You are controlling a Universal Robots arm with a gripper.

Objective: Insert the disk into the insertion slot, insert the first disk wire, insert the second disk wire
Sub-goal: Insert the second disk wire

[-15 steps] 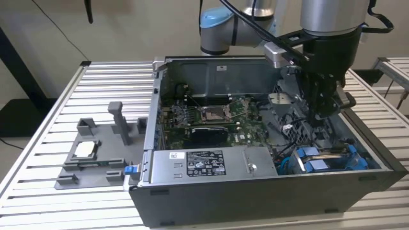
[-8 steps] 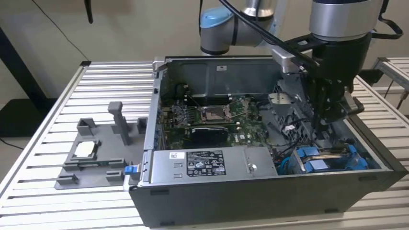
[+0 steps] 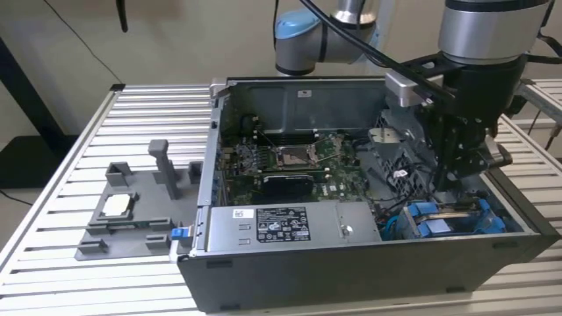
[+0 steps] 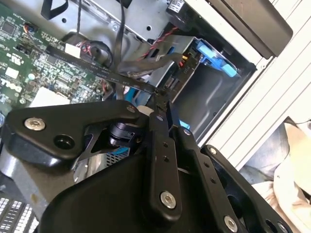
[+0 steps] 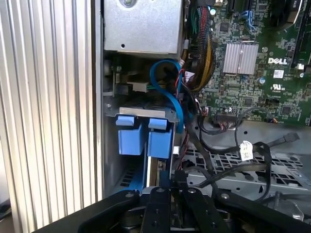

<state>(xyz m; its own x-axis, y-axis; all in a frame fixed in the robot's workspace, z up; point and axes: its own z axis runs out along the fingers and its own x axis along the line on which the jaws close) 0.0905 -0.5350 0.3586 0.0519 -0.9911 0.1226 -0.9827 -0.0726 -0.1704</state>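
Item: silver-grey hard drive in bright blue plastic carrier point(image 3: 452, 220), seated in grey sheet-metal drive bay point(image 3: 518, 227) at corner of dark computer case point(image 3: 351, 270), exterior view's right. Long axis runs along case side wall; blue tabs point(image 5: 146, 138) face case interior.

My black gripper point(image 5: 167, 187) hangs just above carrier; jaws nearly closed, gripping a black cable.

Clearance: tight, black cables point(image 5: 228, 155) crowd bay edge. Ribbed metal table point(image 3: 52, 217) open beyond case.
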